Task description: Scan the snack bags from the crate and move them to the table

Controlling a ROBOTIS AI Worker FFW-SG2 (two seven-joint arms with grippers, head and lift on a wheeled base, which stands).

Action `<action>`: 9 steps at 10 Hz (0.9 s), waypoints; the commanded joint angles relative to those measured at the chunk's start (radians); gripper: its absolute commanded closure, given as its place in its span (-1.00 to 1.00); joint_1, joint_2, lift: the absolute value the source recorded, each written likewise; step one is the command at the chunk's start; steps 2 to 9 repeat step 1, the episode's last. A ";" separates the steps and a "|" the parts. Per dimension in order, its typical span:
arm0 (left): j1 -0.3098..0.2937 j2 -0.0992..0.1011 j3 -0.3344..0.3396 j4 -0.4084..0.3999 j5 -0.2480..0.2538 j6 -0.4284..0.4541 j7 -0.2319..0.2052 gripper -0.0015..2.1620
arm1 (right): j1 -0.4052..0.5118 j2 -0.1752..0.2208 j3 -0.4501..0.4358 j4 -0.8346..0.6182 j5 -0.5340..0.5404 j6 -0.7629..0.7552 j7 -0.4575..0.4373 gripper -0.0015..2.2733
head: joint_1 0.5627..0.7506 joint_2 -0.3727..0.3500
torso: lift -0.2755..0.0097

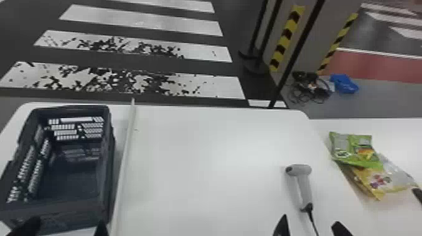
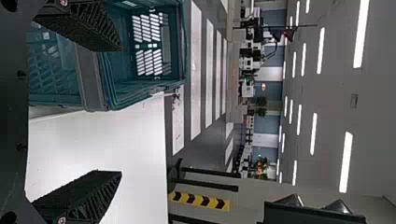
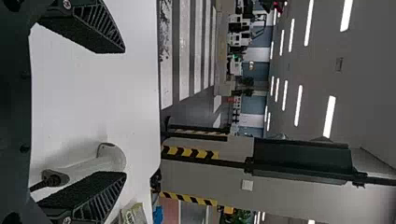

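At the bottom left of the head view, my left gripper (image 1: 70, 228) stands open at the near end of the dark crate (image 1: 105, 201), whose visible floor holds no bags. The left wrist view has the left gripper (image 2: 120, 112) with fingers wide apart, the crate (image 2: 91, 74) beyond one of them. My right gripper (image 1: 309, 227) is open and empty near the table's front, just short of the grey scanner (image 1: 304, 188). In the right wrist view the right gripper (image 3: 125, 112) has the scanner (image 3: 109, 161) beside one finger. A green snack bag (image 1: 354, 150) overlaps a yellow one (image 1: 370, 182) at the right.
A pale strip (image 1: 125, 150) runs along the white table (image 1: 201, 150) beside the crate. The scanner's cable (image 1: 312, 221) trails to the front edge. A second white surface (image 1: 405, 141) carries the bags. Black poles (image 1: 293, 53) stand behind the table.
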 commanded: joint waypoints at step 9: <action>0.002 0.000 -0.001 0.000 0.000 0.000 0.000 -0.96 | 0.006 0.000 -0.001 0.014 0.000 -0.058 0.000 -0.95 | 0.41 -0.57 | 0.27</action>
